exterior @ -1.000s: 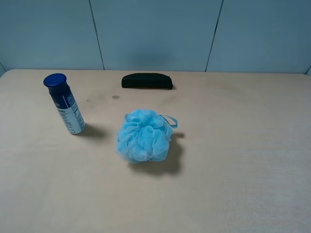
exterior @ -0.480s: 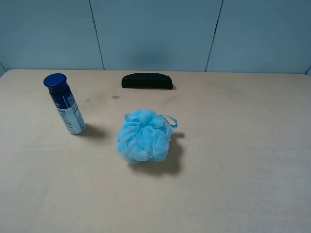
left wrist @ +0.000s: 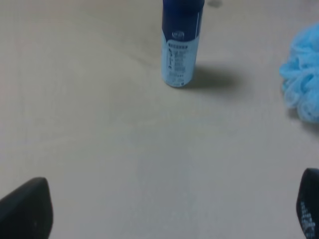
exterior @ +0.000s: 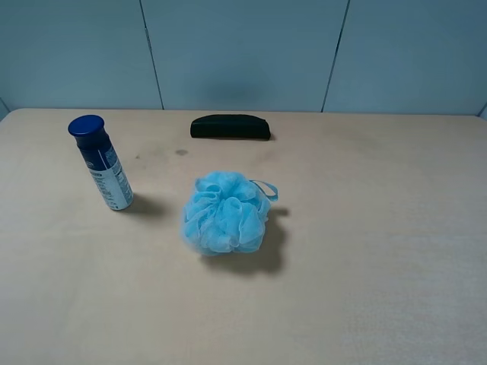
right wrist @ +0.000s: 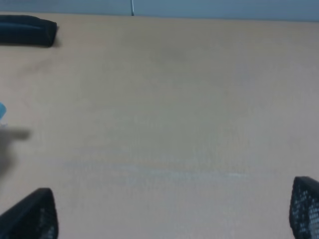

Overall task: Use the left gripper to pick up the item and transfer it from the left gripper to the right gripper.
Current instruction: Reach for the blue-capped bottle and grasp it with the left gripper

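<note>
Left gripper [left wrist: 167, 214] wide open, nothing in it, bottle [left wrist: 180, 50] ahead.
It's slim and upright, so if I clip it going in, it could tip toward the pouf [left wrist: 303, 84].

Bottle [exterior: 100, 162] upright left of pouf [exterior: 225, 213]; case [exterior: 230, 126] behind, on table [exterior: 380, 228]

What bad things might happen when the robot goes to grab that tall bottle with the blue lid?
1. The slim blue-capped bottle stands upright and looks tall and narrow. A bump from one of the left gripper's black fingers might tip it over and set it rolling.
2. The fluffy light blue mesh pouf sits off to one side of the bottle. The fingers are spread wide, so one could snag or shove the pouf on the way in.
</note>
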{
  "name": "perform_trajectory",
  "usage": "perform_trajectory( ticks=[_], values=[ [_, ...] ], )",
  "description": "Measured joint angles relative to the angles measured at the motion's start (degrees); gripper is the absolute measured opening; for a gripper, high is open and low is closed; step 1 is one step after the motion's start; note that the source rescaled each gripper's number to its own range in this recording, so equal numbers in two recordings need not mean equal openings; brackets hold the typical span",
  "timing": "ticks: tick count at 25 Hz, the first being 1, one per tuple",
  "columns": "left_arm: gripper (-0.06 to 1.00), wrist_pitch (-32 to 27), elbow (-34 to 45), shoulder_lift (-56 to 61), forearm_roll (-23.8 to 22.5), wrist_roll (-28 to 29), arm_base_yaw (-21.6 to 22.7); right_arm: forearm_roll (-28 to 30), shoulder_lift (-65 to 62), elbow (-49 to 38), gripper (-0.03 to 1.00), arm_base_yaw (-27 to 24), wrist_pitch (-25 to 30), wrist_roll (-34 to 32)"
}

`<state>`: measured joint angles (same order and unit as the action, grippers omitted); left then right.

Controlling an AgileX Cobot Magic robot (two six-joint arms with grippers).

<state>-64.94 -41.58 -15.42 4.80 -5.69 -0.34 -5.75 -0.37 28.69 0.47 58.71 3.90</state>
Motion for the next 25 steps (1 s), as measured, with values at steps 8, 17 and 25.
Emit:
perform_trajectory(
  ticks=[8,17,25],
  values=[
    [0.95,-1.58,-14.44,-24.64,0.0,0.13,0.0,0.0,0.0,0.0,1.0,0.0,0.0,0.0],
    [0.94,-2.38,-30.06,-50.49,-0.07,0.17,-1.06,0.0,0.0,0.0,1.0,0.0,0.0,0.0],
    [0.94,-2.22,-37.23,-65.3,-2.34,1.62,-6.98,0.0,0.0,0.0,1.0,0.0,0.0,0.0]
  ],
)
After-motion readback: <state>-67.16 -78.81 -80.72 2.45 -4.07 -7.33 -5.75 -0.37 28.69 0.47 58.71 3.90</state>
